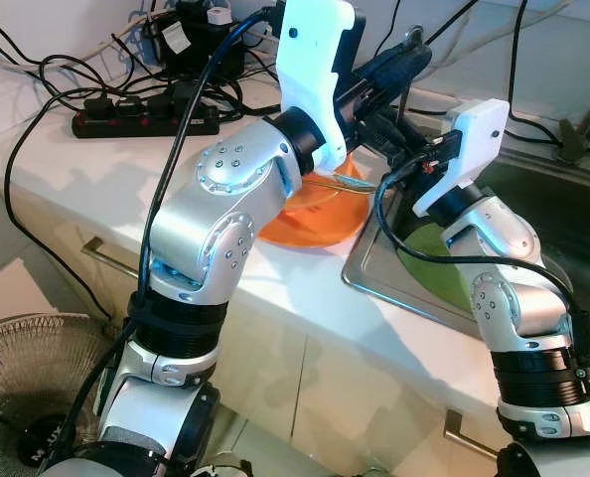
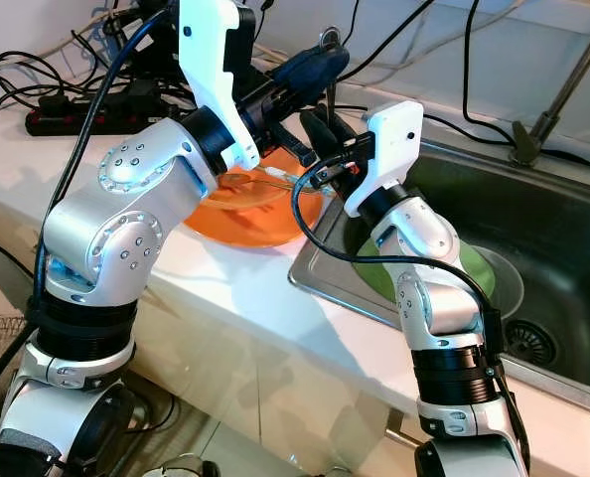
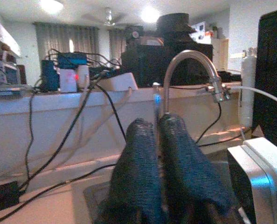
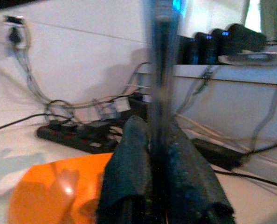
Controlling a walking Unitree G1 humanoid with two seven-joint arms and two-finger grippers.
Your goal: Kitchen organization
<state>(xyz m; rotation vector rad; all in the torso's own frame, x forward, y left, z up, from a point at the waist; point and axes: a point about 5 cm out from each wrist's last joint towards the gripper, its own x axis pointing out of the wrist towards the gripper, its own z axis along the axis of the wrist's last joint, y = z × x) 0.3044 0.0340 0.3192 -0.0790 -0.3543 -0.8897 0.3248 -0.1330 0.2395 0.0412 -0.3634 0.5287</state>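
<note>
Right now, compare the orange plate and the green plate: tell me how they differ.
The orange plate sits on the white counter beside the sink; the green plate lies down inside the sink. The orange plate is under both grippers, with the left gripper and right gripper above its far edge; the green plate is partly hidden behind the right arm. The orange plate looks flat, the green one tilted. Both look round and plain.

- A pale white worktop [image 1: 67,159] is running along a light wall, with cream cabinet fronts and a metal bar handle [image 1: 111,260] sitting below it.
- A black power strip [image 1: 141,121] and tangled black cables are lying at the worktop's back edge.
- A round wire-grille floor fan [image 1: 37,383] is standing on the floor.
</note>
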